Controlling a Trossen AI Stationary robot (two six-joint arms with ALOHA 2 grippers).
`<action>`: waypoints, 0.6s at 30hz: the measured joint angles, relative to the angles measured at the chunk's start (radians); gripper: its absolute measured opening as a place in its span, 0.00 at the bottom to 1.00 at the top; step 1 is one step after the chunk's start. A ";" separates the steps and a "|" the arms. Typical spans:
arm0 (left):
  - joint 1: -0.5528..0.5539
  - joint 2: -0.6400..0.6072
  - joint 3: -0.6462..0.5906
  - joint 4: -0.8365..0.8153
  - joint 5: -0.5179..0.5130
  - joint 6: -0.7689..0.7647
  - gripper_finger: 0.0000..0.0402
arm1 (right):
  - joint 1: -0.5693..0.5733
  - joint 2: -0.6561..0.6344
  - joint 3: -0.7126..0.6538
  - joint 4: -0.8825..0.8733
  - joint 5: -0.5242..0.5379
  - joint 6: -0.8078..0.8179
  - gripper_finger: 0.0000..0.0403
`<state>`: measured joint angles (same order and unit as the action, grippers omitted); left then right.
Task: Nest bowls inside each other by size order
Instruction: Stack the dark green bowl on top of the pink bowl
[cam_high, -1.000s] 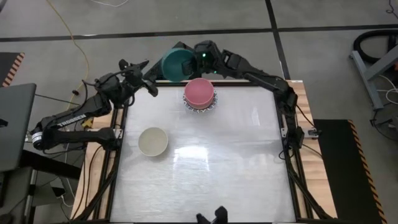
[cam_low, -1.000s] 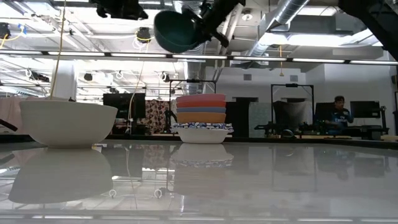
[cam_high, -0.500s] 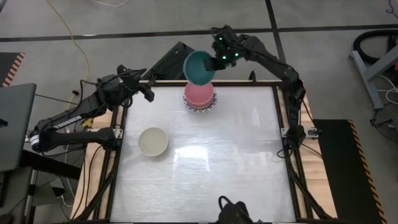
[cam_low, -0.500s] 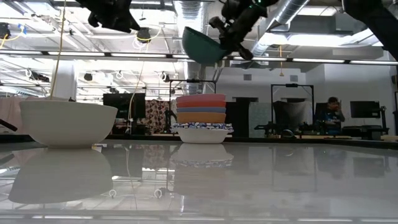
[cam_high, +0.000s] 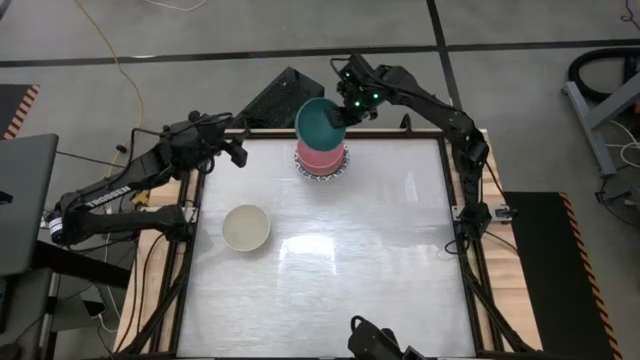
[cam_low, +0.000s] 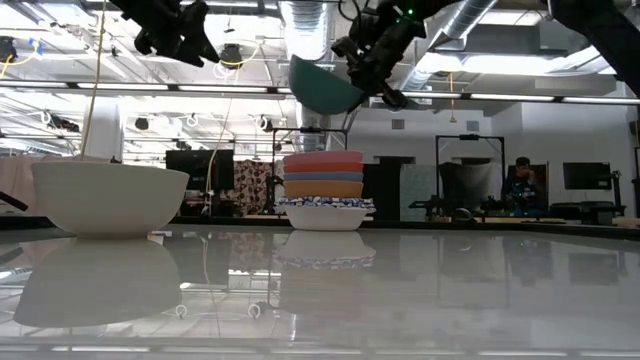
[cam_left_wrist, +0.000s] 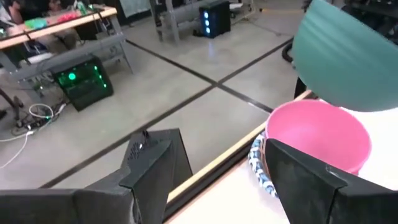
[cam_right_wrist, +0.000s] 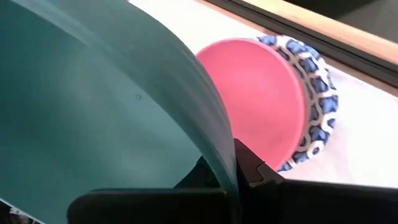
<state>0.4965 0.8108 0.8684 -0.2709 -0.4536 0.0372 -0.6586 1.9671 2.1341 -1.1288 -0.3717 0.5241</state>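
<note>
My right gripper (cam_high: 346, 108) is shut on a teal bowl (cam_high: 321, 122), high above the stack of bowls (cam_low: 323, 190) at the table's far edge. The stack's top bowl is pink (cam_high: 320, 155). Its bottom bowl is white with a blue patterned rim (cam_right_wrist: 316, 87) and stands on the table. A cream bowl (cam_high: 245, 227) stands upright on its base at the table's left. My left gripper (cam_high: 236, 151) is open and empty, raised over the far left corner. My right gripper pinches the teal bowl's rim (cam_right_wrist: 225, 163) between its two fingers, one inside the bowl and one outside, on the side toward the table's right. The bowl is lifted clear above the stack and tilted, its opening up (cam_low: 325, 88).
The table's frame rail (cam_high: 192, 215) runs along the left side, and the right arm's links (cam_high: 465, 150) stand over the far right corner. A person (cam_low: 519, 185) sits in the room beyond the table.
My right gripper has carried the teal bowl from beyond the table's far edge toward the right, to a place over the pink-topped stack. The bowl has turned from lying on its side to opening-up and tilted. My left gripper has come down a little.
</note>
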 joint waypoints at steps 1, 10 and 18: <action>0.000 0.000 0.000 -0.009 0.002 -0.001 0.60 | -0.003 0.001 -0.007 -0.003 0.000 0.002 0.02; 0.000 0.000 0.000 -0.059 0.004 -0.038 0.60 | -0.012 0.020 -0.080 0.027 0.010 0.039 0.02; 0.000 0.000 0.000 -0.102 0.004 -0.039 0.60 | -0.013 0.019 -0.102 0.054 0.013 0.063 0.02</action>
<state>0.4965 0.8112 0.8684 -0.3729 -0.4500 -0.0015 -0.6716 1.9861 2.0324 -1.0749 -0.3583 0.5874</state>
